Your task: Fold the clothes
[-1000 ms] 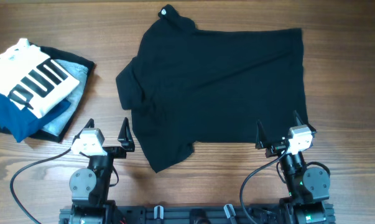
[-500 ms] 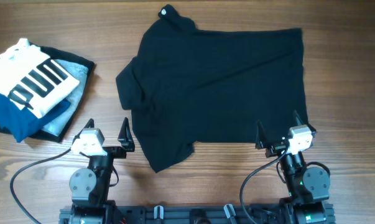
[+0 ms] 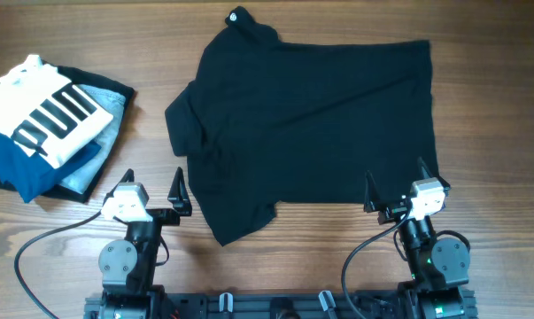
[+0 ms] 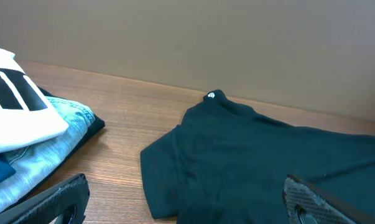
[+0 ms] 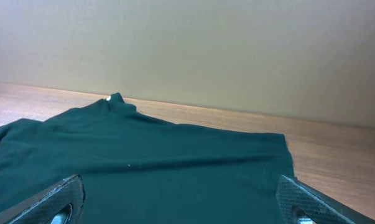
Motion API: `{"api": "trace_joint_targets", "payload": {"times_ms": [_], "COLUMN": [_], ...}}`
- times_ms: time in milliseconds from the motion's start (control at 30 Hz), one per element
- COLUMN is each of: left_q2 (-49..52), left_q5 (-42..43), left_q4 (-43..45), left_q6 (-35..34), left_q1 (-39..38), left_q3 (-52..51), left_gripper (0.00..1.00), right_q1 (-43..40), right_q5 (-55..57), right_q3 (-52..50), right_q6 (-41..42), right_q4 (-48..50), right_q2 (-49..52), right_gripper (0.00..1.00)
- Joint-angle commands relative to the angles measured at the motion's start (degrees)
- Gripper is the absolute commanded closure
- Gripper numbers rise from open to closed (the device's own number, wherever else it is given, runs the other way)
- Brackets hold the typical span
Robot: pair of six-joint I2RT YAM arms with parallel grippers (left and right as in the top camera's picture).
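Observation:
The black T-shirt [image 3: 311, 124] lies spread on the wooden table, with its small white logo [image 3: 236, 15] at the far edge and a sleeve bunched at the left. It also shows in the left wrist view [image 4: 262, 168] and the right wrist view [image 5: 143, 168]. My left gripper [image 3: 153, 188] is open and empty near the table's front edge, just left of the shirt's lower left corner. My right gripper [image 3: 395, 183] is open and empty at the shirt's lower right hem.
A pile of folded clothes sits at the left: a white garment with black stripes [image 3: 45, 111] on top of blue and grey ones [image 3: 36, 168]. It shows in the left wrist view too [image 4: 19, 112]. Bare wood surrounds the shirt.

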Motion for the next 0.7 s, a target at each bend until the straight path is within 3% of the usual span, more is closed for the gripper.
{"api": "trace_joint_targets", "payload": {"times_ms": [0,267,533,667], "left_q2": [-0.42,-0.42,1.99,6.86], "left_q5": [1.18,1.16,1.16,1.92], "left_q4": [0.37,-0.04,-0.37,-3.45], "left_q6": [0.87,0.87,-3.56,-3.67], "left_q1": [0.22,0.22,0.22,0.22], "left_q3": [-0.35,-0.37,0.24,4.96], "left_gripper": [0.00,0.00,0.00,0.00], "right_q1": [0.20,0.20,0.09,0.09], "right_q5": [-0.96,-0.96,5.53,6.69], "right_q3": [-0.15,-0.15,1.60,7.37], "right_q6": [-0.74,-0.02,18.32,20.02], "right_q4": [0.11,0.11,-2.45,-7.96], "right_q2": [-0.11,-0.11,4.42,11.54], "right_gripper": [0.00,0.00,0.00,0.00]}}
